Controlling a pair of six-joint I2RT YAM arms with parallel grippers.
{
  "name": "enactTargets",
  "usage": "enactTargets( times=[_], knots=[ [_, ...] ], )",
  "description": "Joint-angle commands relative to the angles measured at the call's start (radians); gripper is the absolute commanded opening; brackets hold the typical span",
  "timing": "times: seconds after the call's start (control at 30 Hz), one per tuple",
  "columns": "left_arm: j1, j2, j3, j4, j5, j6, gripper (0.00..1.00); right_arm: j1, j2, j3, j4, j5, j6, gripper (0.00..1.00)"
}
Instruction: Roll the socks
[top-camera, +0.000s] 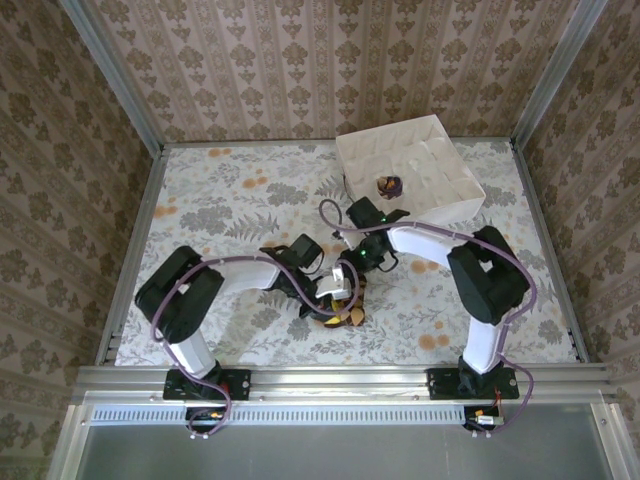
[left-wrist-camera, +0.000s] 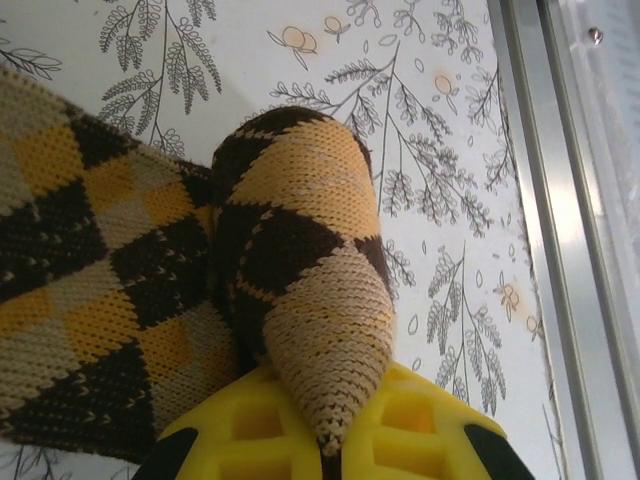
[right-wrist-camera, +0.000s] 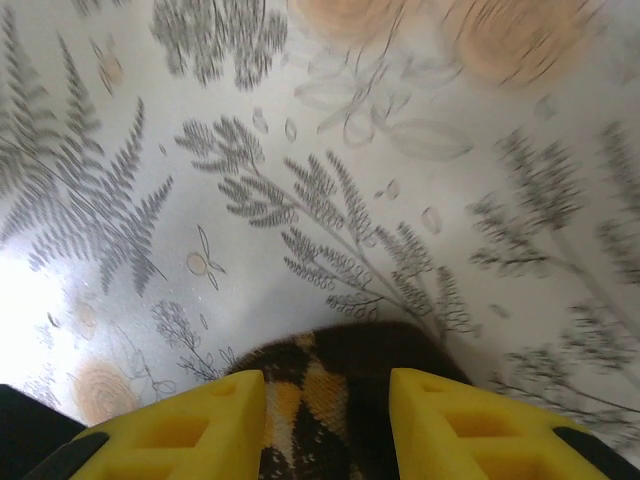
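A: Where are the socks?
B: Brown sock (top-camera: 343, 314) is low centre of the top view, between the two arms. Purple sock (top-camera: 388, 185) sits balled in the white box (top-camera: 455, 195), upper right of centre.

A: Grippers?
B: Left gripper (left-wrist-camera: 330, 445), bottom edge of its wrist view, is closed tight and pinches a tapered fold of the brown sock. Right gripper (right-wrist-camera: 327, 425), bottom of its view, is part open with its jaws astride the sock's dark end. No clamp that I can see.

A: Material?
B: Fine knit with diamond checks in dark brown, orange-yellow and tan. The fold bulges into a rounded hump, and the rest lies flat to the left. Fingers (right-wrist-camera: 200, 430) are yellow with moulded pockets. Table (left-wrist-camera: 440, 150) has a smooth leaf-print cover.

A: Handling?
B: Judged light, soft, limp and stretchy, with no breakage risk. It likely springs open if released and may slide on the cover. Grip through the hump's full thickness, not a single layer, and pin the flat end.
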Motion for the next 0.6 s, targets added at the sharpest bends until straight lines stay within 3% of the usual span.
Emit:
enactTargets(
  times=[0.0, 0.23, 0.4, 0.57],
  knots=[
    [0.007, 0.067, 0.046, -0.082, 0.016, -0.054, 0.0, -0.014, -0.082, -0.019, 0.05, -0.003, 0.011, 0.38],
    [0.025, 0.129, 0.098, -0.111, 0.018, -0.097, 0.0, -0.021, -0.26, -0.158, 0.154, 0.022, 0.026, 0.41],
    [0.043, 0.169, 0.134, -0.138, 0.024, -0.129, 0.0, -0.02, -0.512, -0.348, 0.236, 0.113, 0.042, 0.4],
    [0.053, 0.198, 0.159, -0.164, 0.034, -0.149, 0.0, 0.027, -0.749, -0.427, 0.169, 0.213, -0.016, 0.39]
  ],
)
